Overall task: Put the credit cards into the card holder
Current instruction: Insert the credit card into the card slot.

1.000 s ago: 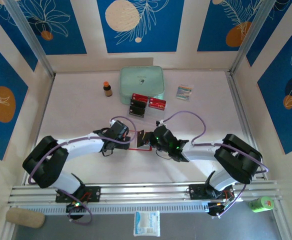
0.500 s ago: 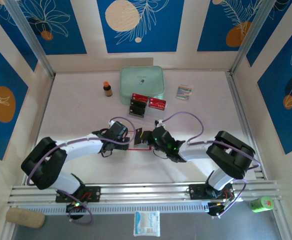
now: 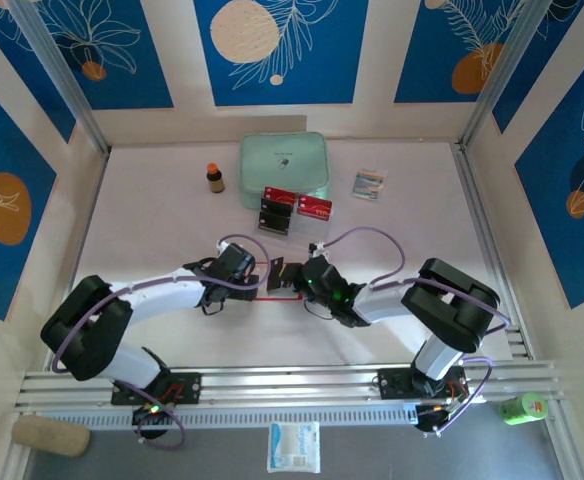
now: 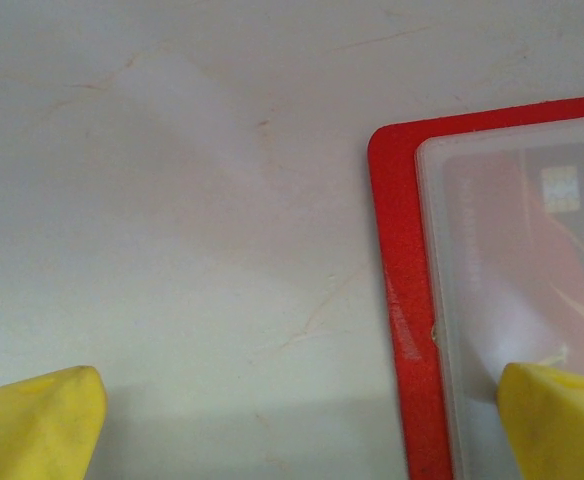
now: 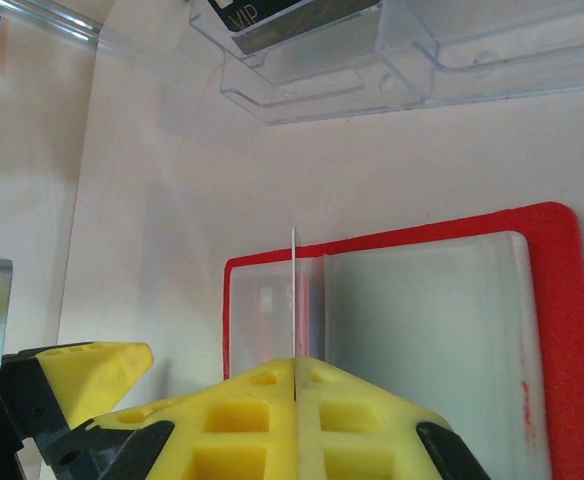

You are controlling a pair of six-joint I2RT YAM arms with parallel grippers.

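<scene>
Elbow point(image 3: 457, 300) inward, card holder point(image 5: 562, 300) under end effector point(image 5: 294, 368)

Green case point(image 3: 283, 165); small bottle point(image 3: 215, 178); striped packet point(image 3: 369, 184).

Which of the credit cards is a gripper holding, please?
The card seen edge-on, pinched in the shut right gripper over the card holder; the others are ungripped.

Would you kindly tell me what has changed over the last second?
The right arm folded leftward, carrying the right gripper slightly left over the holder, shut on a card throughout. The left gripper stayed open at the holder's edge; holder, spare cards and case did not move.
</scene>
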